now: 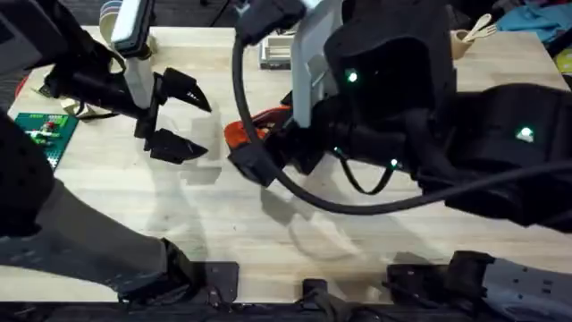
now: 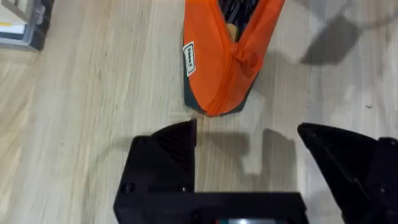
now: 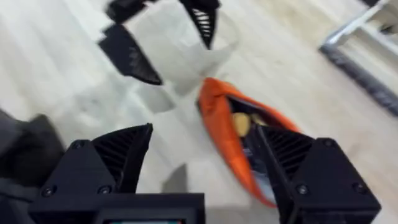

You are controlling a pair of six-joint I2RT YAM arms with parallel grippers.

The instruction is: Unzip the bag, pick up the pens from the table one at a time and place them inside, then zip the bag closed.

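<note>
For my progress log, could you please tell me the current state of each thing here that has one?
bag: lying on the table, zipper open, mouth gaping, at least one pen inside
left gripper: open, empty, just short of the bag's end
right gripper: open, empty, above the bag

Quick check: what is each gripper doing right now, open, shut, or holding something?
Left gripper: open, empty, beside the bag.
Right gripper: open, empty, above the unzipped bag.
</note>
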